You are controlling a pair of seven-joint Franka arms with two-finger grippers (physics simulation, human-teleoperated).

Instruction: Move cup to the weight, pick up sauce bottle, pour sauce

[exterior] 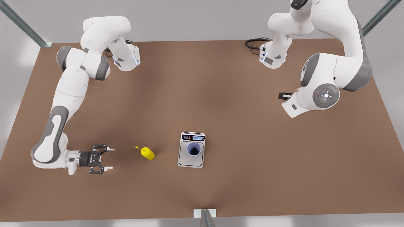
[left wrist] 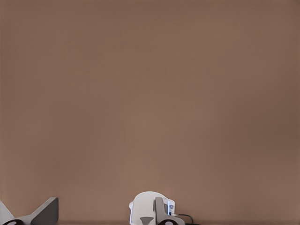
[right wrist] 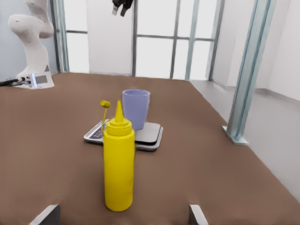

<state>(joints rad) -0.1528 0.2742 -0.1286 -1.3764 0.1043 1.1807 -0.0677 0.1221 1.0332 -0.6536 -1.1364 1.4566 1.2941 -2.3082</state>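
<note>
Right wrist view: the right gripper [exterior: 105, 159], low over the table with fingers spread and empty, faces the yellow sauce bottle [right wrist: 118, 161], which stands upright just ahead between the fingertips' line of reach. Beyond it the purple cup [right wrist: 136, 108] already sits on the weight [right wrist: 149, 134], so the first step looks done; gripping the bottle and pouring remain. The left gripper [exterior: 284, 95] waits raised, well apart on the far side; whether its fingers are apart or together cannot be told. Bare brown table [exterior: 252, 176] runs to metal frame posts [right wrist: 247, 70] and pale walls behind.
</note>
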